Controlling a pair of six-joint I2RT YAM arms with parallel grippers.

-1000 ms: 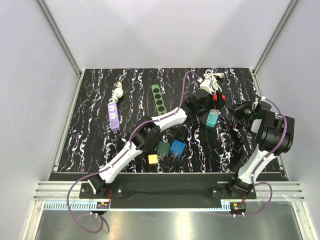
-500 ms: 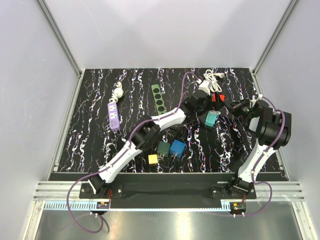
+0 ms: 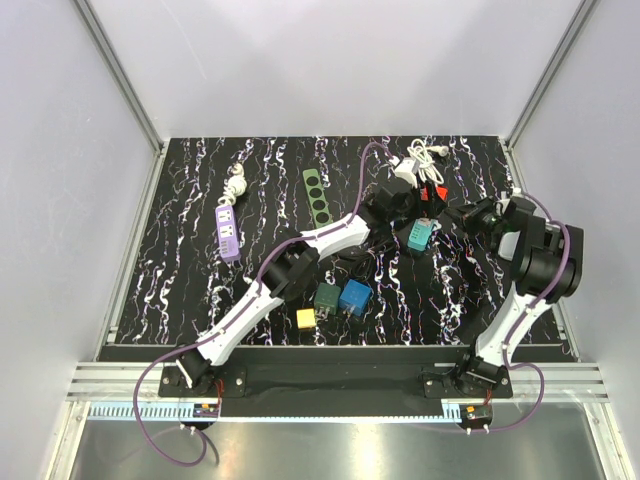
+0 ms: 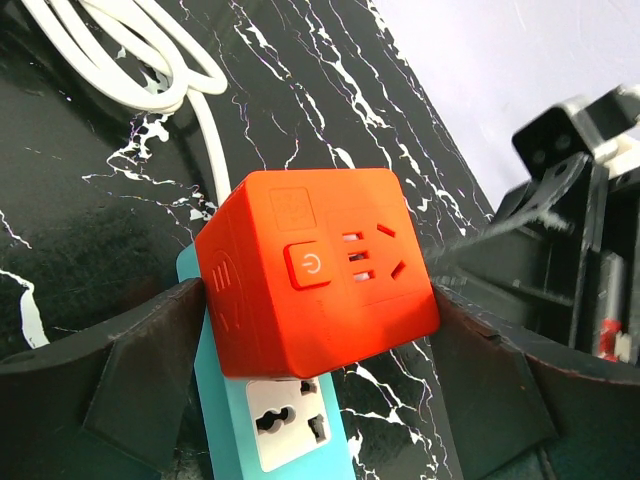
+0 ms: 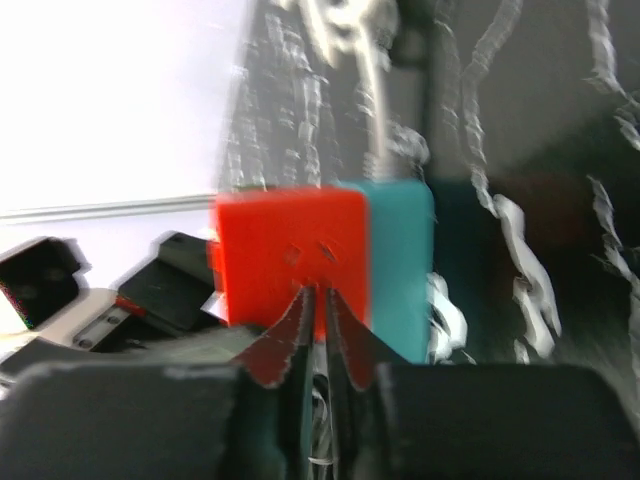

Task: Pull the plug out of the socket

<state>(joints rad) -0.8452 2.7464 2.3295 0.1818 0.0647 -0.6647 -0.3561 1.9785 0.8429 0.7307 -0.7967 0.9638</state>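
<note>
Both arms have closed in: the left gripper, jaws wide, now brackets the orange cube plug seated on the teal socket strip; the right gripper, nearly together, noses up, so pulling looks imminent.

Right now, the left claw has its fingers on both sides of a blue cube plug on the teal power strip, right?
Not quite: the cube plug is red-orange, not blue, as the left wrist view shows. The left claw does have its fingers either side of it, on the teal power strip.

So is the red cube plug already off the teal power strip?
No, in the left wrist view the red cube plug sits pressed against the teal power strip, between the left gripper's open fingers.
</note>
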